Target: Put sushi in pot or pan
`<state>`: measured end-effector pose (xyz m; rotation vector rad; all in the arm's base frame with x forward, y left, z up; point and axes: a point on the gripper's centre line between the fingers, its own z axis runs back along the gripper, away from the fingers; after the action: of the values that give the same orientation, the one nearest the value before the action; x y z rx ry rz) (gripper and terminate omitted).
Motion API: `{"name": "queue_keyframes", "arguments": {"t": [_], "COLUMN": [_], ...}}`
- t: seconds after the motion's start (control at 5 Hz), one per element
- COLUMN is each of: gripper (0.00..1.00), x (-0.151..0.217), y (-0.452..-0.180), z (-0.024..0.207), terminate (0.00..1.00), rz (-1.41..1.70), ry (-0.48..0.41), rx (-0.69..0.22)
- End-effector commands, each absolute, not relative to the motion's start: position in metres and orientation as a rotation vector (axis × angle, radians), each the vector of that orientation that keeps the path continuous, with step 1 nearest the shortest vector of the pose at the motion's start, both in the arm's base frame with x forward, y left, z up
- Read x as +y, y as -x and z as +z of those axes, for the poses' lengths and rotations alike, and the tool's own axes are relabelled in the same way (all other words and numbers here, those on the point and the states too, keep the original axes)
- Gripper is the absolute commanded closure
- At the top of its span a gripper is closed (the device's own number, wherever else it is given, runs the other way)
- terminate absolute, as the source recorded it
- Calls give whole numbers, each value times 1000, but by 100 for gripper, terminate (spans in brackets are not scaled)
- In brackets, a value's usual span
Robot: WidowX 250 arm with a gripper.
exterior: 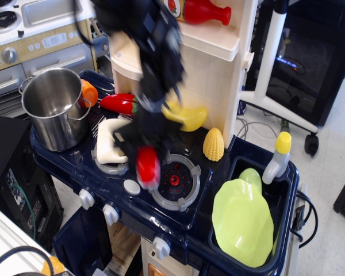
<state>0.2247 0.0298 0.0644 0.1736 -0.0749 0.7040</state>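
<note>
Observation.image shows the carry step: the blurred gripper, closed on the sushi, holds it lifted right of the pot, so next it likely must travel leftward above the rim.

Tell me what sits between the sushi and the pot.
The white milk jug stands on the burner between the lifted sushi, gripped in the hand, and the steel pot. A carry above it looks unobstructed.

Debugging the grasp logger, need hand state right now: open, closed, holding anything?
Hand: motion-blurred, closed on the sushi, lifted off the stove burner.
</note>
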Motion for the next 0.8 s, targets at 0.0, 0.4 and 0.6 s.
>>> {"name": "queue_keyframes", "arguments": {"t": [0.0, 0.4, 0.6], "gripper": [100, 100, 100], "x": [111, 183, 188], "y": [-242, -265, -251], "z": [119, 118, 117], "terminate": [0, 0, 0], "rz": [565, 440, 474], "ry": [-297, -294, -332], "rx": [-182, -218, -240]}}
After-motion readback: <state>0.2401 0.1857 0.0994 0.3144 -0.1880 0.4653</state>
